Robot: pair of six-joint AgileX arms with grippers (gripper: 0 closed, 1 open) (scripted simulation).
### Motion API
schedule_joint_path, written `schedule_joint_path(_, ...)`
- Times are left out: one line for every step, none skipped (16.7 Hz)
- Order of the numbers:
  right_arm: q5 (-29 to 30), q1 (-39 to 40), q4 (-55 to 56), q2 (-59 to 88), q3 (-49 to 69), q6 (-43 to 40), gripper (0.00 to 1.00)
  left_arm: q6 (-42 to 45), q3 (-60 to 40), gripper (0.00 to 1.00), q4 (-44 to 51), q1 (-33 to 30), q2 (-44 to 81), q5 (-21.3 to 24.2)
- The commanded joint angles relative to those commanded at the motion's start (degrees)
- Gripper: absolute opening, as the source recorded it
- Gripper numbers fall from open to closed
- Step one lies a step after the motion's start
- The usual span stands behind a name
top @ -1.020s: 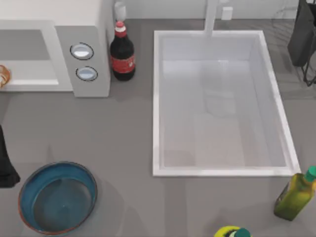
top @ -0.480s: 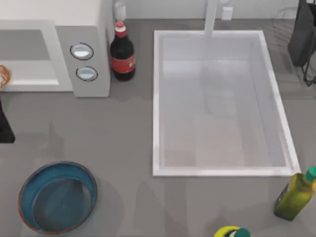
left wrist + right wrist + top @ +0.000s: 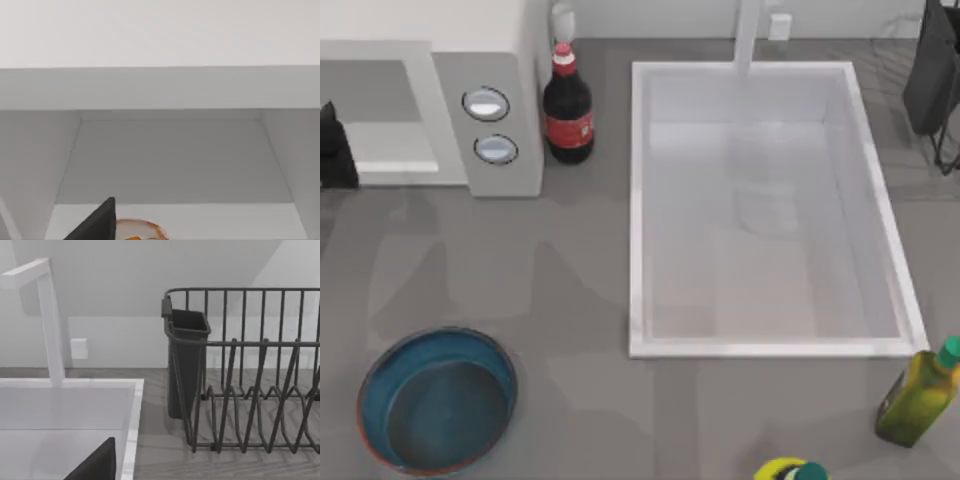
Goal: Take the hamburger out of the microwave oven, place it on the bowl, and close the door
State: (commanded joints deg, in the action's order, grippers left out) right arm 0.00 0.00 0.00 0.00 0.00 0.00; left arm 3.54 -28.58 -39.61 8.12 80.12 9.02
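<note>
Orange-tan and rounded, the hamburger (image 3: 137, 230) lies on the floor of the microwave (image 3: 430, 110) cavity, close to its open front; only its upper edge can be seen in the left wrist view, so its long axis and direction cannot be told. The left gripper (image 3: 335, 147) is at the cavity mouth, at the far left edge of the table, and one dark finger (image 3: 97, 222) stands just beside the hamburger; whether the fingers are spread or pressed together cannot be told. The grey cavity holds nothing else that can be seen. The bowl (image 3: 375, 365), teal-blue inside, stands near the front left of the table with nothing in it. A cola bottle (image 3: 567, 110) stands just beside the microwave's dial panel. The white sink (image 3: 640, 200) at the right also holds nothing. The right arm is parked near the dish rack (image 3: 250, 370).
</note>
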Motion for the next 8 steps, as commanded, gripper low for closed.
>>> schedule_joint_path(0.0,0.0,0.0,0.0,0.0,0.0,1.00,0.3,-2.1,1.00,-2.9,0.6,5.9,0.7)
schedule_joint_path(0.0,0.0,0.0,0.0,0.0,0.0,1.00,0.5,-4.2,1.00,-5.8,1.2,11.7,1.3)
schedule_joint_path(0.0,0.0,0.0,0.0,0.0,0.0,1.00,0.8,-6.2,1.00,-8.6,1.8,17.4,2.0)
schedule_joint_path(0.0,0.0,0.0,0.0,0.0,0.0,1.00,1.0,-8.1,1.00,-11.3,2.3,22.8,2.6)
schedule_joint_path(0.0,0.0,0.0,0.0,0.0,0.0,1.00,1.2,-10.0,1.00,-13.9,2.8,28.1,3.2)
schedule_joint_path(0.0,0.0,0.0,0.0,0.0,0.0,1.00,1.5,-11.8,1.00,-16.4,3.4,33.1,3.7)
schedule_joint_path(0.0,0.0,0.0,0.0,0.0,0.0,1.00,1.7,-13.5,1.00,-18.7,3.8,37.8,4.3)
schedule_joint_path(0.0,0.0,0.0,0.0,0.0,0.0,1.00,1.9,-15.0,1.00,-20.9,4.3,42.2,4.7)
